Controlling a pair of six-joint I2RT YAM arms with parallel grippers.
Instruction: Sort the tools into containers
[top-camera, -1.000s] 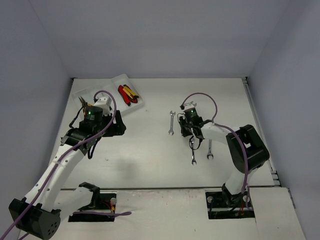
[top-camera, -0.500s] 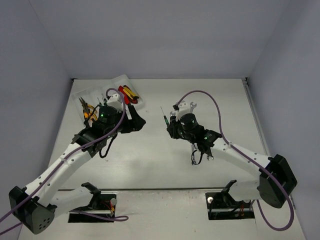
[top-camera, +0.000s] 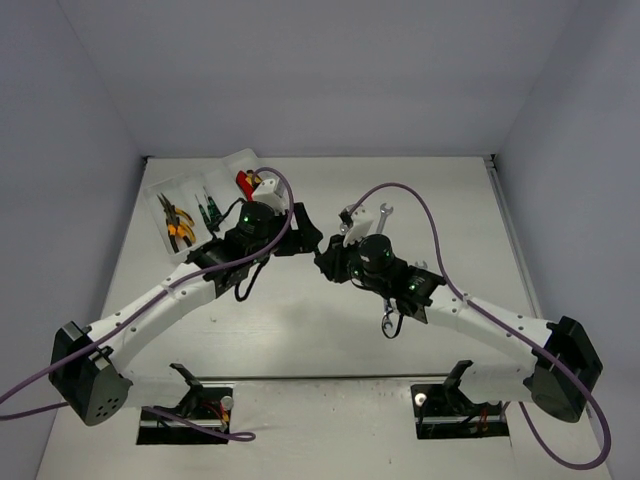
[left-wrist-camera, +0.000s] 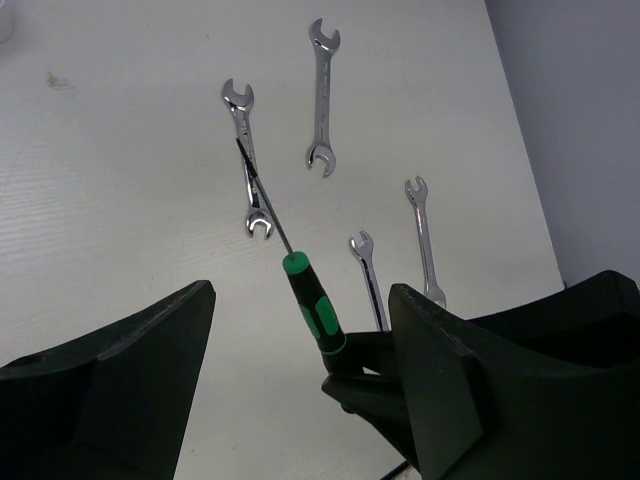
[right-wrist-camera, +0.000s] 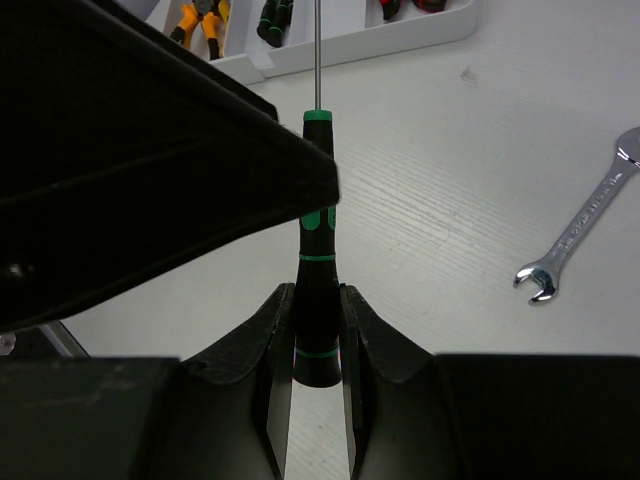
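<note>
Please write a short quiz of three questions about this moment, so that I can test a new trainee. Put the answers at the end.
1. True or false: the left gripper is shut on the screwdriver.
2. By which part does the right gripper hold the screwdriver? A: the butt end of the handle. B: the bare metal shaft. C: the tip.
3. In the left wrist view, how many wrenches lie on the table?

Key
1. False. The left gripper is open, with one finger on each side of the handle.
2. A.
3. Four.
</note>
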